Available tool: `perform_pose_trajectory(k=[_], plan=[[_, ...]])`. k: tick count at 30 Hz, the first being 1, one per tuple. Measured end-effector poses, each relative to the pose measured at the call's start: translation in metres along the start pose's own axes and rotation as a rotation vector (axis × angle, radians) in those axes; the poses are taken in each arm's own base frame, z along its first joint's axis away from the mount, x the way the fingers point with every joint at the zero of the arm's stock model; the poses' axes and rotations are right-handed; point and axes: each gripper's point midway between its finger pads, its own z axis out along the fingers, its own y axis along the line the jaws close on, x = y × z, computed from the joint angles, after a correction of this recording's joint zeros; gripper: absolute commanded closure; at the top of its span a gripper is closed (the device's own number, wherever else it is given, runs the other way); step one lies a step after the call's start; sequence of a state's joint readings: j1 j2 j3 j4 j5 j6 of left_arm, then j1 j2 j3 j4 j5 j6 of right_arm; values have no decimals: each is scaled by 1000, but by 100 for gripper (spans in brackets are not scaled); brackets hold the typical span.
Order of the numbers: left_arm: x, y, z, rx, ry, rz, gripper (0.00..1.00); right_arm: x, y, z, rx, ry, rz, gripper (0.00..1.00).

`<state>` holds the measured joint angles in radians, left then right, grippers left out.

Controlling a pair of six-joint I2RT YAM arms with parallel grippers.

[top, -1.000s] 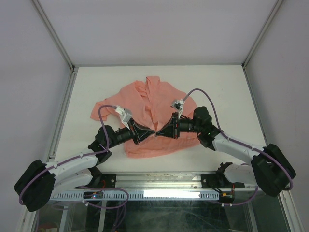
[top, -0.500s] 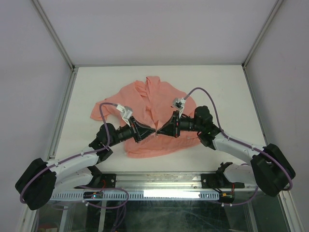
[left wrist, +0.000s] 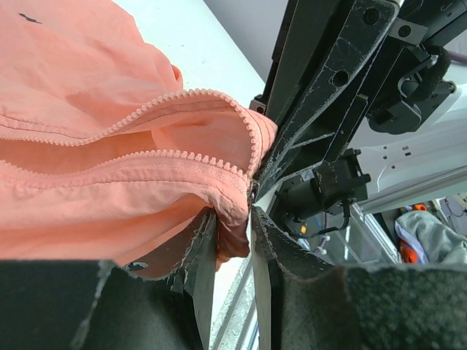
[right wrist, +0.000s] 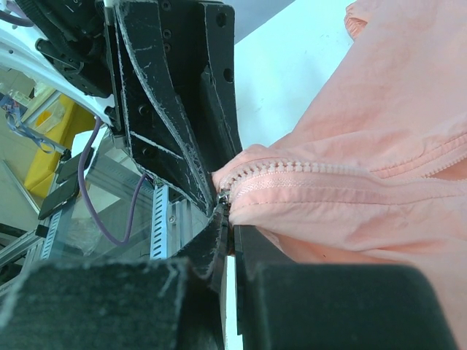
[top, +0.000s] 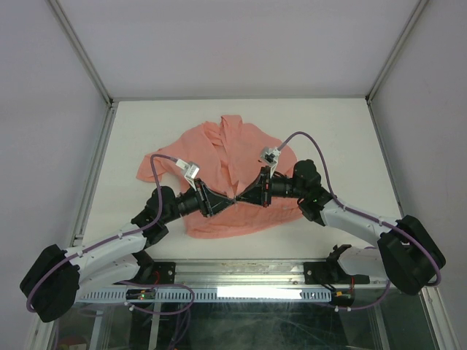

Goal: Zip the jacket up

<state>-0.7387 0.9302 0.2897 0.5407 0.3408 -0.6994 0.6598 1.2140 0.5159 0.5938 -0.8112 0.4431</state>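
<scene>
Evidently the jacket (top: 219, 153) lies front-up on the table (top: 328, 131). The right gripper (top: 245, 197) pinches its zipper (left wrist: 182, 157) at the hem and the left gripper is slightly open around the fabric, jaws narrow, probably to align the 2 halves.

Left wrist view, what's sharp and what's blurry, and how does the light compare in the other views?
Left wrist: zipper teeth crisp, the left claw near the lens soft and dark. Right wrist: same, right claw blurred, table tinted bluish. Top external: even soft light on the jacket, one glare strip at the near edge.
</scene>
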Motion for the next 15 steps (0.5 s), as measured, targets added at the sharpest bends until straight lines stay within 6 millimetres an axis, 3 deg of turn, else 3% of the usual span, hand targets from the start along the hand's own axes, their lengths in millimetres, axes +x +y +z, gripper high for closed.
perform_pose_trajectory(k=[11,15], plan=[[-2,-4,-2,-2,-1,-54,71,2,1,2,-6,6,2,100],[-4,-7,-3,-3,-9,-76,74,1,2,2,-9,3,-3,100]])
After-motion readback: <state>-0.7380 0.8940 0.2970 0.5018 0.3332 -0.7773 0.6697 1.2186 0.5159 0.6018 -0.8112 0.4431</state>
